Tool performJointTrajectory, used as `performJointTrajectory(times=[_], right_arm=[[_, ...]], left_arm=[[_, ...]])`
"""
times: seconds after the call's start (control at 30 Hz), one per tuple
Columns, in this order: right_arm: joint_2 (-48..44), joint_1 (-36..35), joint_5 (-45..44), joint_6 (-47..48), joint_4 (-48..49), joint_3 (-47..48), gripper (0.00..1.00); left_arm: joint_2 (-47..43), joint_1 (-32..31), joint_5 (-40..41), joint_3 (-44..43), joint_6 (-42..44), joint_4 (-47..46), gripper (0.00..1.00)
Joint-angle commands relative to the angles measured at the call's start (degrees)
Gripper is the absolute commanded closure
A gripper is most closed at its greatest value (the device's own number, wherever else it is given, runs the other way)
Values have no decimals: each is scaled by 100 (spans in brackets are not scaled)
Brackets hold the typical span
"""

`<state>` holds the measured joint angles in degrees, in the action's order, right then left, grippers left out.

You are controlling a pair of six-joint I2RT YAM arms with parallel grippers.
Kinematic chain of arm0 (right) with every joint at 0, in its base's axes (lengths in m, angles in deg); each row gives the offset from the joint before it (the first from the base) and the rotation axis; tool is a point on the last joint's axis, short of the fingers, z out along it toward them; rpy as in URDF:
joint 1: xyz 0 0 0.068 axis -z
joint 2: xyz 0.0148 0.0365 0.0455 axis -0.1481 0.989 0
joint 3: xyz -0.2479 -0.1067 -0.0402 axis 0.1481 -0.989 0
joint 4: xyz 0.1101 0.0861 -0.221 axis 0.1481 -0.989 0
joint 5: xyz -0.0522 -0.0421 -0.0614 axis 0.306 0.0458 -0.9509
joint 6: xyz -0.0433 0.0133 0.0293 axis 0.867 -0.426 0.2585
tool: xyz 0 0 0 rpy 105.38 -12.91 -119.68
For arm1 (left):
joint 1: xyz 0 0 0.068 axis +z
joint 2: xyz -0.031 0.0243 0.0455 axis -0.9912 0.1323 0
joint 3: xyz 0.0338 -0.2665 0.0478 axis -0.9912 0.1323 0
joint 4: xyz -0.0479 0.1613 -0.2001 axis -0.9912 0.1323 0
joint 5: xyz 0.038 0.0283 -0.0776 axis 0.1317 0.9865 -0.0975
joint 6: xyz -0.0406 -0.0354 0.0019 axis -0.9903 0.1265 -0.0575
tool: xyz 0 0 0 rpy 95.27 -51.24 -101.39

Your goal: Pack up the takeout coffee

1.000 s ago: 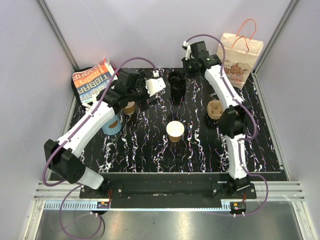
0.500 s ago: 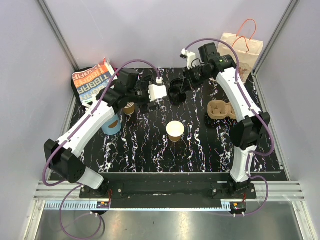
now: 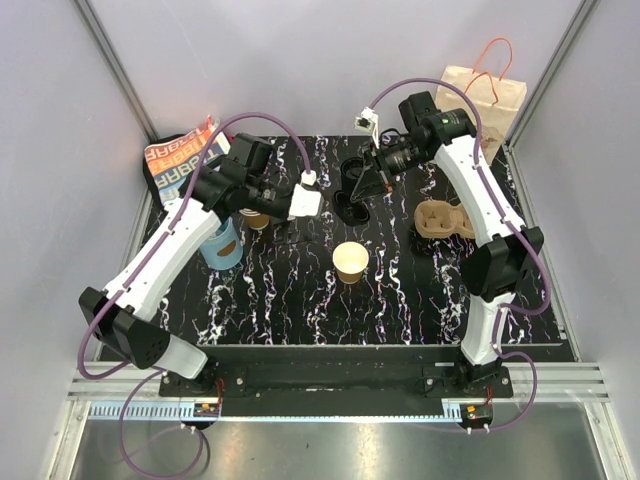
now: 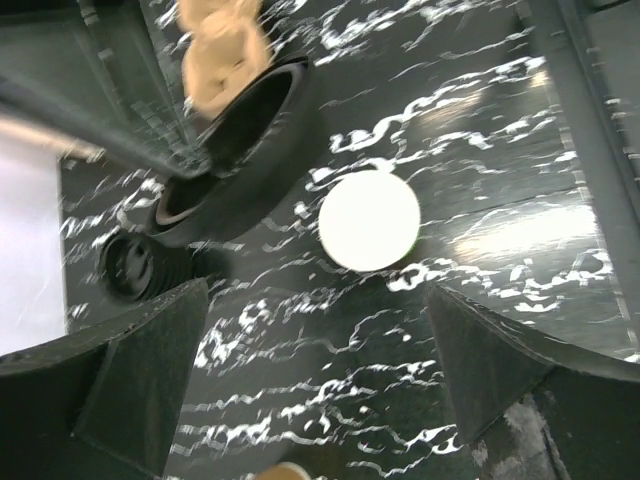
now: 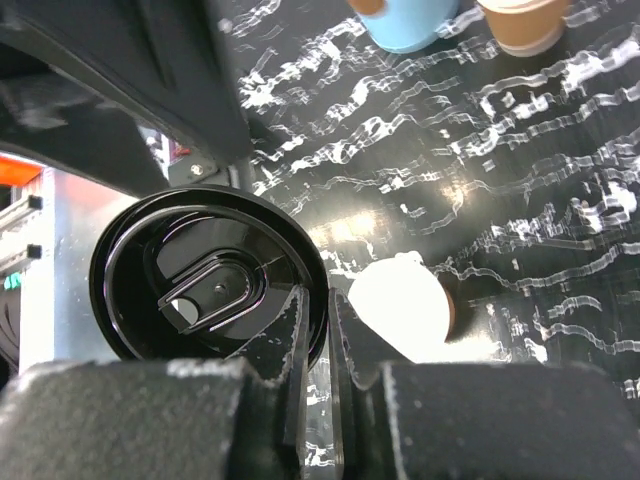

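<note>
A small brown paper cup stands open, without a lid, mid-table; its pale inside shows in the left wrist view and the right wrist view. No lidded cup is in view. My right gripper is shut on the rim of a round black lid and holds it in the air behind and slightly left of the cup; the lid also shows in the left wrist view. My left gripper is open and empty, left of the cup and above the table.
A stack of black lids sits at the back. A brown cup tray lies on the right and a paper bag stands at the back right. A blue cup, a stack of lidless brown cups and a printed bag are on the left.
My right gripper has come forward and left from the lid stack with a black lid in it, towards the open cup. My left gripper has swung right towards the middle.
</note>
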<state>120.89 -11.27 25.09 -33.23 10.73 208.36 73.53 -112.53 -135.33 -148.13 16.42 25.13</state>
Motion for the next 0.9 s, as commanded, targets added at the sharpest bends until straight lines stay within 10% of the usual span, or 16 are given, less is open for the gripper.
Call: performJointTrajectory(times=[0.0, 0.87], right_arm=[[-210, -42, 879, 629, -1738, -49, 90], [-473, -438, 1583, 858, -1738, -752, 95]], left_arm=[[-152, -10, -734, -342, 463, 364, 1], [111, -362, -787, -606, 691, 671, 1]])
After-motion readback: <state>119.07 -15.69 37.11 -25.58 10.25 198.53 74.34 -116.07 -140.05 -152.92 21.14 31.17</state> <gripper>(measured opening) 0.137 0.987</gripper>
